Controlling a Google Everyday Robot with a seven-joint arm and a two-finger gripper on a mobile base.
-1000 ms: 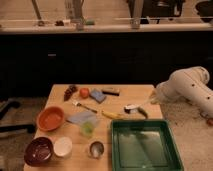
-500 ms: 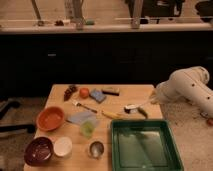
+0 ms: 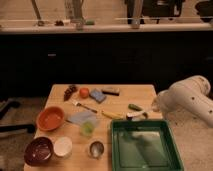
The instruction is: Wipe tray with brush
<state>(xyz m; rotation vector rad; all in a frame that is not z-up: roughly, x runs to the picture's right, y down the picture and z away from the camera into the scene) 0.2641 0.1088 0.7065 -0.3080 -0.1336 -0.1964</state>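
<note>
Tray [image 3: 116, 150] sits below and left of the gripper. The brush [image 3: 136, 115] is held in the gripper above the table, with a pepper [image 3: 134, 107] close behind it. The pepper is just left of the gripper [image 3: 154, 105]; the gripper is almost shut. It should carry the white handle over the tray, clear of the pepper. The arm and the brush have moved toward the tray since half a second ago.

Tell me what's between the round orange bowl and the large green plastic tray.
Camera view: a blue-grey cloth and small green cup. The gripper holds the white-handled brush.
</note>
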